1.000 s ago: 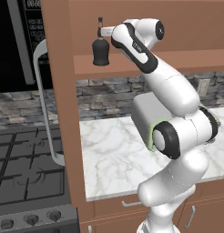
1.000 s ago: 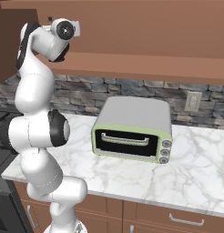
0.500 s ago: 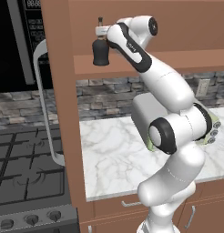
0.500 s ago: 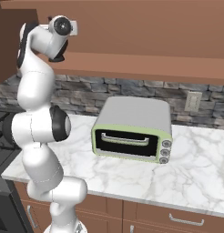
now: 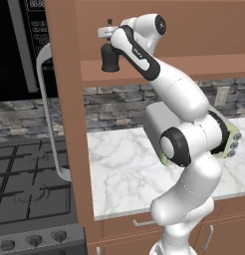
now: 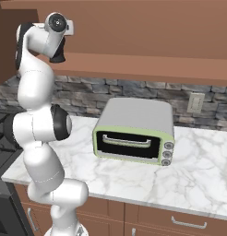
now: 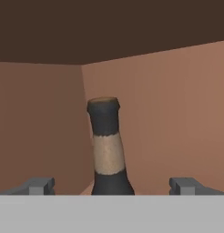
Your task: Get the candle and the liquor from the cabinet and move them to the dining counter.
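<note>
Liquor [image 5: 110, 59] bottle stands upright on the cabinet [image 5: 159, 67] shelf, near its left wall. Hand [image 7: 112, 185] is level with the bottle neck, fingers [image 7: 37, 186] spread wide, one either side of the neck, neither touching; nothing held. Toaster oven [image 6: 134, 130] sits on the marble desk [image 6: 198, 170] below.

One liquor [image 5: 110, 59], one toaster oven [image 6: 134, 130], one stove [image 5: 30, 189].
</note>
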Controlling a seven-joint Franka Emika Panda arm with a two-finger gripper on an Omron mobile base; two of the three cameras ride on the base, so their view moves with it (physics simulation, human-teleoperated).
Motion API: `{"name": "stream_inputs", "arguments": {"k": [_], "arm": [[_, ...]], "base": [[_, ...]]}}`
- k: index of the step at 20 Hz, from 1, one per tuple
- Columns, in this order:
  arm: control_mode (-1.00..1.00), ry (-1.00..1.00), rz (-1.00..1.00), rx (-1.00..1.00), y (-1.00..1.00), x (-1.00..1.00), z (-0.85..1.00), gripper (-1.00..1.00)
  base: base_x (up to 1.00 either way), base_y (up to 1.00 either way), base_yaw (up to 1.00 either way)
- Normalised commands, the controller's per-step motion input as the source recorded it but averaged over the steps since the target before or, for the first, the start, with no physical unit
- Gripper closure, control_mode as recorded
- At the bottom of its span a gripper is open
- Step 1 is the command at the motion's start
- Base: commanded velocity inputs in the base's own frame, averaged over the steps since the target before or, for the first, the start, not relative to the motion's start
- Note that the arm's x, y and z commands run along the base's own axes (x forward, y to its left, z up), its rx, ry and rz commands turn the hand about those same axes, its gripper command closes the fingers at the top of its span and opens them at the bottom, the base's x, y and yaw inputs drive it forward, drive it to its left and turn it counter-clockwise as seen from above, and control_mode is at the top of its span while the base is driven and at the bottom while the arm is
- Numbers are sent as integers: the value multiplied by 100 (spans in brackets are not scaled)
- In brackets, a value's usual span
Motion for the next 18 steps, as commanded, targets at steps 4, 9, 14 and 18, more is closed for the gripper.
{"name": "stream_inputs", "arguments": {"k": [4,9,14,18], "arm": [[-100,4,0,0,6,6,0,-100],[-100,1,0,0,1,1,0,-100],[-100,0,0,0,0,0,0,-100],[-100,0,0,0,0,0,0,-100]], "base": [[0,0,0],[0,0,0],[0,0,0],[0,0,0]]}}
